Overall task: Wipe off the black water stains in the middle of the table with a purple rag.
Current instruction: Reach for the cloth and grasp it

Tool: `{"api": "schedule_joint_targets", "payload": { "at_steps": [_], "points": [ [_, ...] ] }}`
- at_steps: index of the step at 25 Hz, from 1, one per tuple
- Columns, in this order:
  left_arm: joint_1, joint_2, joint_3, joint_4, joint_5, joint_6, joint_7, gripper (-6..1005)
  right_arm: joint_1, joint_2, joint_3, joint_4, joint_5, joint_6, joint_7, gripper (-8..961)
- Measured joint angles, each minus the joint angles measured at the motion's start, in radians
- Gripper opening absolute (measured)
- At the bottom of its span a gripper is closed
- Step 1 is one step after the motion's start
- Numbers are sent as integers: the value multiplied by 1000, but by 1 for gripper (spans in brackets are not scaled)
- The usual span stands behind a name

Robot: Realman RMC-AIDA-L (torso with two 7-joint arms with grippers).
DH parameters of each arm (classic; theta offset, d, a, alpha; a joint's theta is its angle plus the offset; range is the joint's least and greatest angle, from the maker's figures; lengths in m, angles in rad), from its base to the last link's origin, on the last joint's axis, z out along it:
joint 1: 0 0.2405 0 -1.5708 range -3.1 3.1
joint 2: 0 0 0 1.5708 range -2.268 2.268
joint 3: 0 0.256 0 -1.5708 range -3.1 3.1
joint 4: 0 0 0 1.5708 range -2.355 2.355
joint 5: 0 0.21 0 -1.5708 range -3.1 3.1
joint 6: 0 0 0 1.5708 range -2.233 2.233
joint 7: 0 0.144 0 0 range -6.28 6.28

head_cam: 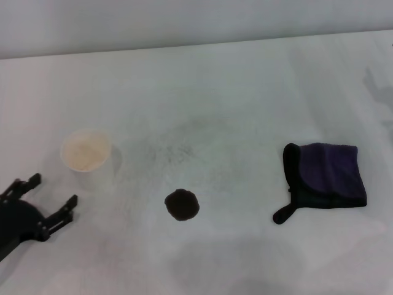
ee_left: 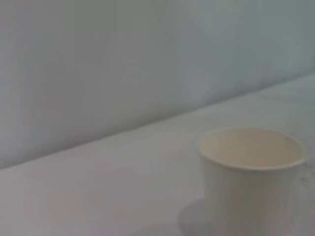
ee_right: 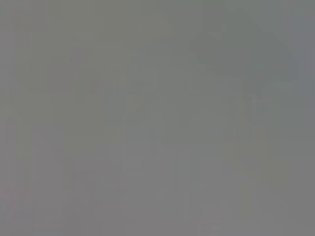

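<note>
A small round blackish-brown water stain point(head_cam: 182, 204) marks the middle of the white table point(head_cam: 233, 92). The purple rag point(head_cam: 325, 176), dark with black edging and a short black tail, lies flat to the stain's right. At the near left my left gripper point(head_cam: 54, 190) stands open, a little in front of a paper cup point(head_cam: 87, 157), with nothing between its fingers. The left wrist view looks at that cup point(ee_left: 251, 179) from close by. My right gripper is out of view, and the right wrist view is plain grey.
Faint grey speckled smudges point(head_cam: 178, 150) spread behind the stain. The table's far edge point(head_cam: 196, 44) meets a pale wall.
</note>
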Motion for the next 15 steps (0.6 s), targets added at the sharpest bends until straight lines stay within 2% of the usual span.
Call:
{"api": "schedule_joint_targets", "payload": {
  "at_steps": [4,5,8,12,15],
  "points": [
    [36,1,-3,-2,-78,-22,31,880,-6,2,-28,25,-3,11,50,874],
    [52,3,-6,-11,-158,-22,52,881,-8,2,-39,30,-3,10,84,874],
    [56,4,-9,-26,-230,-19,71,883,-11,-10,-88,53,-4,-10,228,874],
    [49,4,-47,-45,-298,-16,95,883,-19,-50,-233,113,-5,-69,431,873],
    [37,4,-69,-52,-311,-16,101,883,-34,-104,-381,182,-5,-136,617,873]
  ]
}}
